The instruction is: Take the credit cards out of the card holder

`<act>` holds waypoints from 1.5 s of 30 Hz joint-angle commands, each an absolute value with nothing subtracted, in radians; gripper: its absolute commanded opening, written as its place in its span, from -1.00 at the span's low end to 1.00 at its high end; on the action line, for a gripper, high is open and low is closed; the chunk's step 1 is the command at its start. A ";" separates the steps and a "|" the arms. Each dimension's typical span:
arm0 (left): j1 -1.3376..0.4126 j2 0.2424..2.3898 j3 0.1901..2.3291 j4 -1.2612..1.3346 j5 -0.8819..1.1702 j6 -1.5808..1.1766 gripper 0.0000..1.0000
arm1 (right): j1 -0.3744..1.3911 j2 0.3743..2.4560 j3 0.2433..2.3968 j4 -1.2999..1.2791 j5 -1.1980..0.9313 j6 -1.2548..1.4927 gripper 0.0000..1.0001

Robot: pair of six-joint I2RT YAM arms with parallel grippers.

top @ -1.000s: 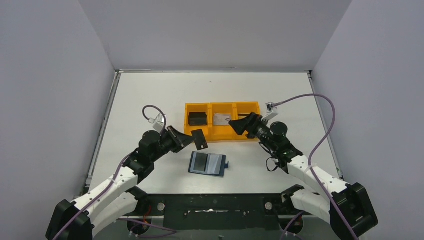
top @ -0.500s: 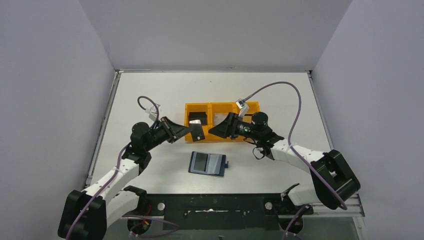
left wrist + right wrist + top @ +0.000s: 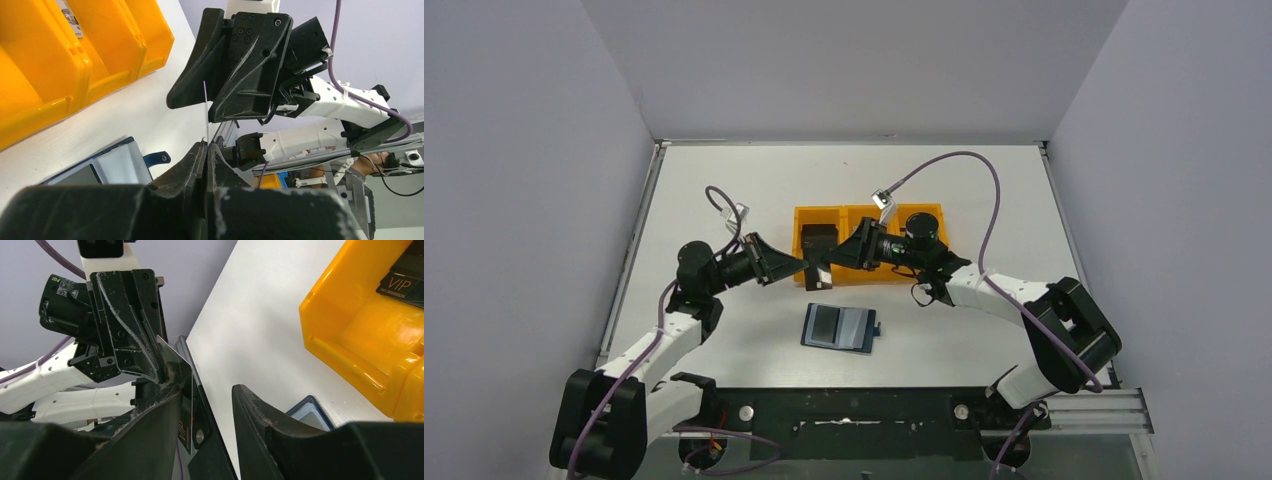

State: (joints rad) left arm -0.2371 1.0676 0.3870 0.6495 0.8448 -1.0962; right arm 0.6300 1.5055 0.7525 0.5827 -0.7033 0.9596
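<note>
White table [image 3: 724, 190], card holder [image 3: 841, 327] lying open near the front edge. Left gripper [image 3: 806, 268] clamps one credit card [image 3: 182, 369] aloft. Right gripper [image 3: 836, 262] has swung over from the orange tray [image 3: 924, 212], jaws narrowing around the card, seemingly not yet pinching: a handover is likely.

I list: one orange three-compartment tray [image 3: 879, 277], mid-counter; one white counter [image 3: 724, 190]; grey walls [image 3: 534, 150] enclosing.
</note>
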 commanded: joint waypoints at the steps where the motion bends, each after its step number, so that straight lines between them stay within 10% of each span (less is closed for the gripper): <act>1: -0.216 1.075 0.393 0.775 0.919 -1.099 -1.00 | 0.637 1.517 0.802 0.630 -0.735 0.961 -0.20; 38: -0.149 1.077 0.328 0.920 0.914 -1.190 -1.00 | 0.675 1.580 0.844 0.741 -0.860 1.030 -0.99; 45: -0.137 1.039 0.367 0.724 0.871 -1.090 0.14 | 0.673 1.542 0.871 0.568 -0.768 0.928 -1.00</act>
State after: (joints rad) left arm -0.1478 1.0828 0.3168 0.8059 0.8909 -1.1576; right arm 0.6659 1.5913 0.8162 0.6571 -0.8387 1.0092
